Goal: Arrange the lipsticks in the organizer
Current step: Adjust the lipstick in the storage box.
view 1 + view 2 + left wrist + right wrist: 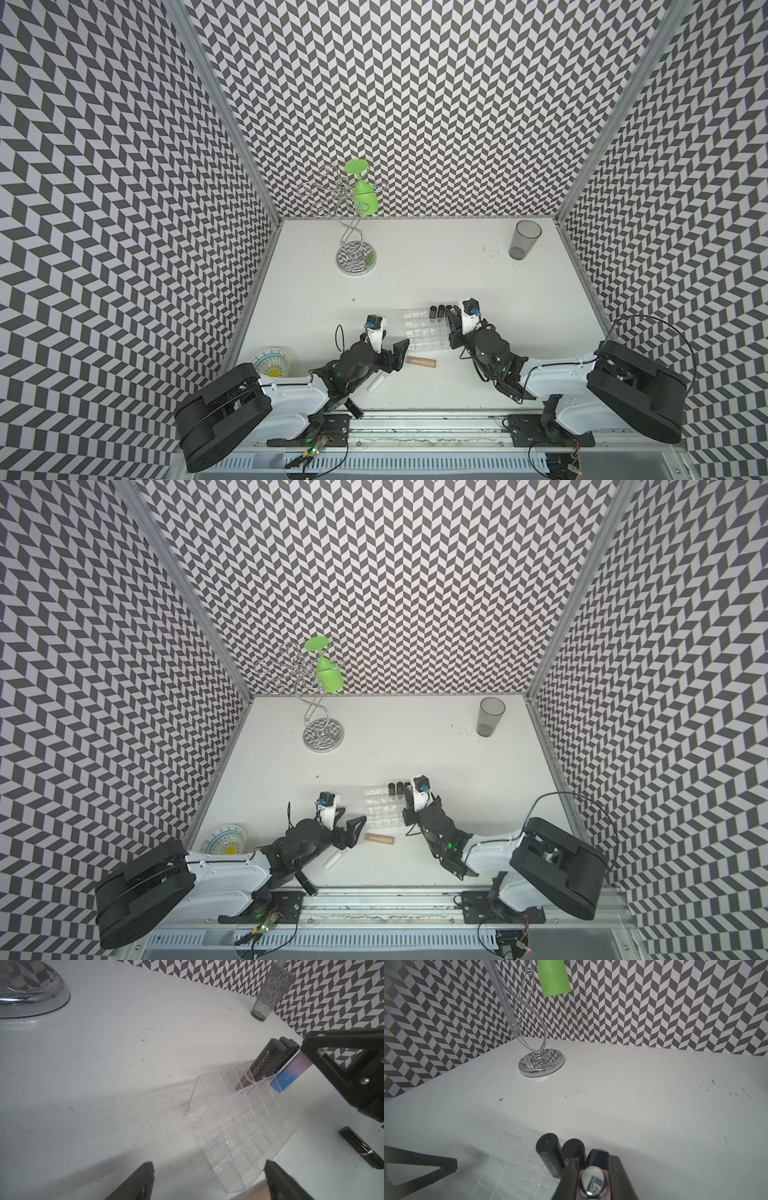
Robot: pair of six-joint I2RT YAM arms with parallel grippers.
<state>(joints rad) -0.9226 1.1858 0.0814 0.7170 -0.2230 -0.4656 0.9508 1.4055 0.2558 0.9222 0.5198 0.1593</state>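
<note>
light: bright, even | shadows: soft | edges: wide-angle bending | near parts: blurred

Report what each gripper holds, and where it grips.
Right gripper: the pink-to-blue gradient lipstick, pinched at its pink top end. Left gripper: open, holding nothing.

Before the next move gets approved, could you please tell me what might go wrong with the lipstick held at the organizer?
1. The gradient lipstick in the shut right gripper is tilted; its blue end could catch a cell wall of the organizer or land outside.
2. The black lipsticks standing right beside it could be knocked.
3. The left gripper is open, so nothing holds the organizer; a push may slide it.
</note>
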